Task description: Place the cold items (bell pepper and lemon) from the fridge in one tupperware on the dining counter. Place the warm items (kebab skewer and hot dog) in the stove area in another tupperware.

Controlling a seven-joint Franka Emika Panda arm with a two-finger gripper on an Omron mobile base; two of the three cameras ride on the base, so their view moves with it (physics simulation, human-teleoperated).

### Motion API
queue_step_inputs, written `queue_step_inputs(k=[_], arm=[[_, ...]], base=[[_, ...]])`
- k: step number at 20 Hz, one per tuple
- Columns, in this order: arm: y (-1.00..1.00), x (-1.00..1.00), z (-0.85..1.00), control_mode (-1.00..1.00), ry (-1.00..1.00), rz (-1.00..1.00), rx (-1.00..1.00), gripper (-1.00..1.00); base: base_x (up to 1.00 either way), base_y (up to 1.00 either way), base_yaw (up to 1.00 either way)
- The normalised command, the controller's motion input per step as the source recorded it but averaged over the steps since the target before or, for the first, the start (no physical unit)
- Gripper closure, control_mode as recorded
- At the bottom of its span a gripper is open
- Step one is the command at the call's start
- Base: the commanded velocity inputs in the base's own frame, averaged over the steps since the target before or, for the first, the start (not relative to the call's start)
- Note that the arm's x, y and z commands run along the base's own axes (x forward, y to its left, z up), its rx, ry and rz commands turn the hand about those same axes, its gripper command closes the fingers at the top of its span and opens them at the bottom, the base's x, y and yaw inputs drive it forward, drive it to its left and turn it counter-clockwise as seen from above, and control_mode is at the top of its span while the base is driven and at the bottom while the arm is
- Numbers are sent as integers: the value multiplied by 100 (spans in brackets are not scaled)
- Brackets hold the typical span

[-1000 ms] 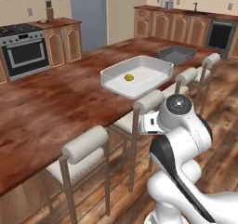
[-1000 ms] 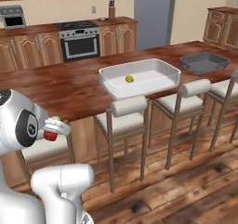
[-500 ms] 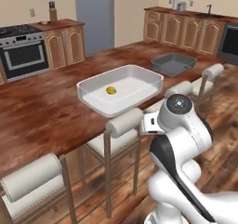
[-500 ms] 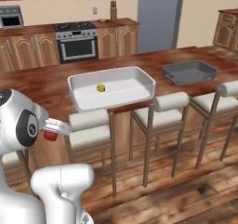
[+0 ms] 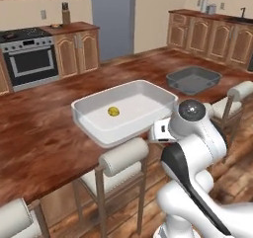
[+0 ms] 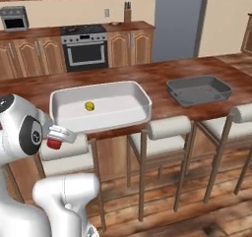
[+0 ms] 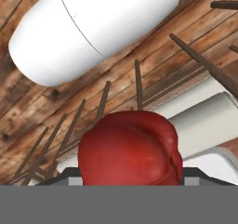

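- Bell pepper [image 7: 130, 148]: red, glossy, lobed; sits at the bottom of the hand view, right in front of the camera, between the tips of the pincer. In the right base view it shows as a small red patch [image 6: 54, 143] under the white wrist, low beside the desk edge.
- Pincer [image 6: 55, 141]: clamped on the bell pepper, its jaws held apart by the fruit; the dark tips themselves show on either side of it in the hand view.
- Lemon [image 5: 113, 111]: small, yellow, lying on the floor of the white tupperware, left of its middle; seen again in the right base view [image 6: 89, 105].
- White tupperware [image 5: 163, 96]: large, rectangular, open-topped, standing on the wooden desk near its front edge.
- Grey tupperware [image 5: 193, 79]: smaller, dark grey, on the same desk, apart from the white one, to its right in both base views [image 6: 199, 90].
- Desk [image 5: 44, 138]: long dining counter of dark reddish wood.
- Stools [image 5: 123, 155]: white cushioned backrests on dark frames, ranged along the near side of the desk; one stands just below the white tupperware.
- Stove [image 6: 86, 49]: steel oven with a black cooktop, set among wooden cabinets against the far wall.
- Fridge [image 6: 177, 19]: tall, grey-blue, to the right of the stove in the right base view.
- Floor [image 7: 42, 111]: wood planks, seen under the stool frame in the hand view.
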Motion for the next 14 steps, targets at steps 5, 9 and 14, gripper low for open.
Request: queue_step_inputs(k=[5,9,14], arm=[[0,0,0,100,0,0,0,100],[0,0,0,100,0,0,0,100],[0,0,0,100,0,0,0,100]], base=[[57,-27,19],[65,-54,19],[66,-4,13]])
